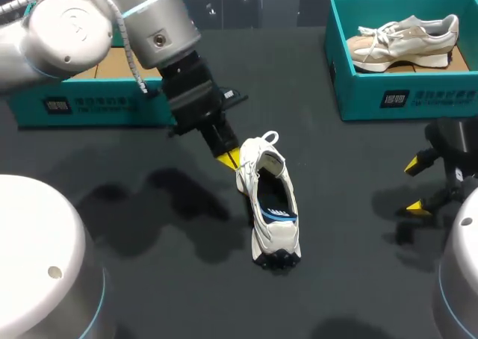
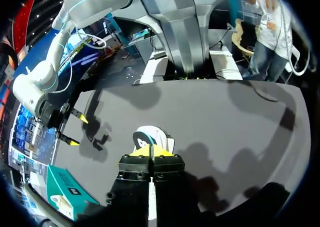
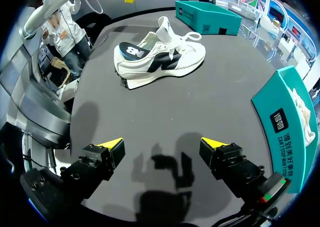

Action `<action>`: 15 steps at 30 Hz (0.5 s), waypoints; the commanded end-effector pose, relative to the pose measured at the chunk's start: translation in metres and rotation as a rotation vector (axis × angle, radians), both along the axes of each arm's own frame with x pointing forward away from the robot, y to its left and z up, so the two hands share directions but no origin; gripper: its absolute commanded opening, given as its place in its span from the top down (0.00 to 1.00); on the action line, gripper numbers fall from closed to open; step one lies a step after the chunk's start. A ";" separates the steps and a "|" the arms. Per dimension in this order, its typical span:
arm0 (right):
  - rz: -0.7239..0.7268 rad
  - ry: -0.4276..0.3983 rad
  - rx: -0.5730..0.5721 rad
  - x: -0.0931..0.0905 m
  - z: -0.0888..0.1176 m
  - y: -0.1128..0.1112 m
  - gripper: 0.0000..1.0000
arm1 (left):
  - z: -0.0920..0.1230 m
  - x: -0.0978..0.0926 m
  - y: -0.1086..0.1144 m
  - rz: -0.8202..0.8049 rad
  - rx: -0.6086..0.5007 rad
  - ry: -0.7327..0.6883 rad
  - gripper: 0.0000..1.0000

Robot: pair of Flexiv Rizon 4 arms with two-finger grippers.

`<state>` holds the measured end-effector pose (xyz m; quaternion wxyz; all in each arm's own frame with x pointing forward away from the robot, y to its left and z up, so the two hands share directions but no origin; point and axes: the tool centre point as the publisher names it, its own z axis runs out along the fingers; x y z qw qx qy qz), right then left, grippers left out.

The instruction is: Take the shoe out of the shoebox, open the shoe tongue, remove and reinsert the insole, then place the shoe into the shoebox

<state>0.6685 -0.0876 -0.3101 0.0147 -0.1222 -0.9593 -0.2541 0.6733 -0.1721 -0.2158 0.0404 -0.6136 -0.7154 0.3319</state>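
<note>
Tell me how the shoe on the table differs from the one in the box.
The white shoe stands on the table, left gripper clear of its laces; the beige shoe lies in the teal shoebox, untouched. The white shoe runs near to far; the beige shoe lies crosswise. Both are laced sneakers.

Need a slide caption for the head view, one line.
Left end effector beside the white shoe standing on the table; right end effector open, apart; beige shoe lying in the shoebox.

We record a dark table [image 1: 336,175] (matte, with shadows across it). At its far right corner stands a teal box [image 1: 358,92], holding a beige sneaker [image 1: 407,40] with white laces.
</note>
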 end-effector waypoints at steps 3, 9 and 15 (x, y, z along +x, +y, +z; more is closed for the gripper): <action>-0.001 0.000 -0.003 -0.001 0.000 0.000 0.00 | -0.002 0.004 -0.012 -0.068 0.098 -0.004 1.00; -0.001 0.000 -0.003 -0.001 0.000 0.000 0.00 | -0.021 0.002 -0.038 -0.114 0.124 -0.028 1.00; -0.001 0.000 -0.003 -0.001 0.000 0.000 0.00 | -0.042 -0.004 -0.051 -0.148 0.153 -0.060 1.00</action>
